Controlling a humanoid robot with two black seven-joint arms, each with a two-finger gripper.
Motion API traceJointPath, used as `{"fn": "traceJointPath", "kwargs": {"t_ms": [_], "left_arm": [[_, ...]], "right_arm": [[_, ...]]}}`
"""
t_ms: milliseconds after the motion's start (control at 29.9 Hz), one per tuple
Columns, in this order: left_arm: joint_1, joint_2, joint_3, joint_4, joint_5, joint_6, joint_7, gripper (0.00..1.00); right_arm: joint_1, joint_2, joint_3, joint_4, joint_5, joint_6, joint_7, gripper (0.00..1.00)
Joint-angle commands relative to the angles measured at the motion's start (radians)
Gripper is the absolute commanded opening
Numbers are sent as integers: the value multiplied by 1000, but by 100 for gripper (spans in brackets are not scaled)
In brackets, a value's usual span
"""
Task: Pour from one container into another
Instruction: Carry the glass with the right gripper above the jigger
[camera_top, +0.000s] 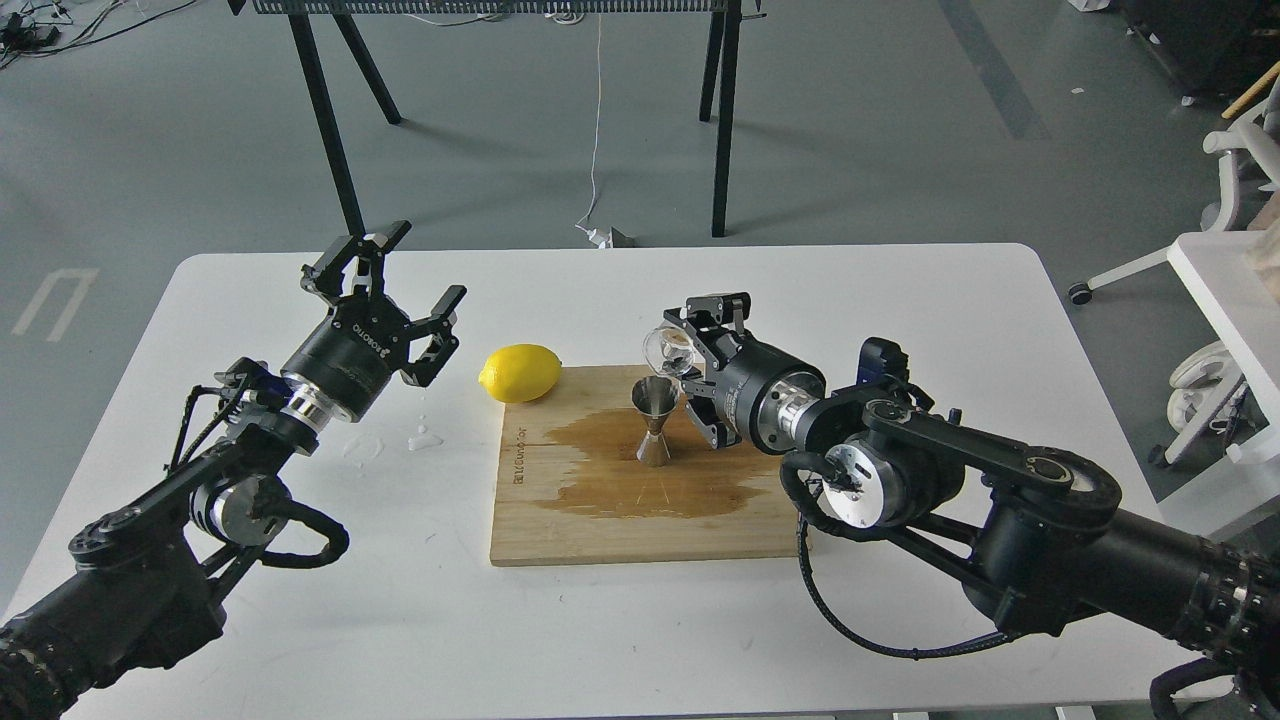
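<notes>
Two black arms reach over a white table (900, 300) in the head view. Right gripper (695, 370) is clamped on a small clear glass cup (668, 350), tipped over on its side with its mouth facing left and down, just above and to the right of the steel jigger (654, 420). That hourglass-shaped jigger stands upright on a wooden cutting board (560, 520), in a dark wet patch (650, 475) spread across the wood. Left gripper (385, 285) hangs above the table's left part with its fingers spread wide, gripping nothing. A yellow lemon (520, 373) lies at the board's far left corner, between the left gripper and the jigger. Droplets (425, 438) glisten on the tabletop near the board's left edge.
</notes>
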Motion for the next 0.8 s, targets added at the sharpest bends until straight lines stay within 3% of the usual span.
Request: {"fn": "traceJointPath", "kwargs": {"t_ms": [0, 768], "left_arm": [[1, -1, 0, 0, 0, 0, 0, 88], [1, -1, 0, 11, -2, 0, 0, 88]], "right_arm": [[10, -5, -32, -1, -36, 0, -2, 39], [162, -22, -233, -19, -119, 0, -2, 39]]}}
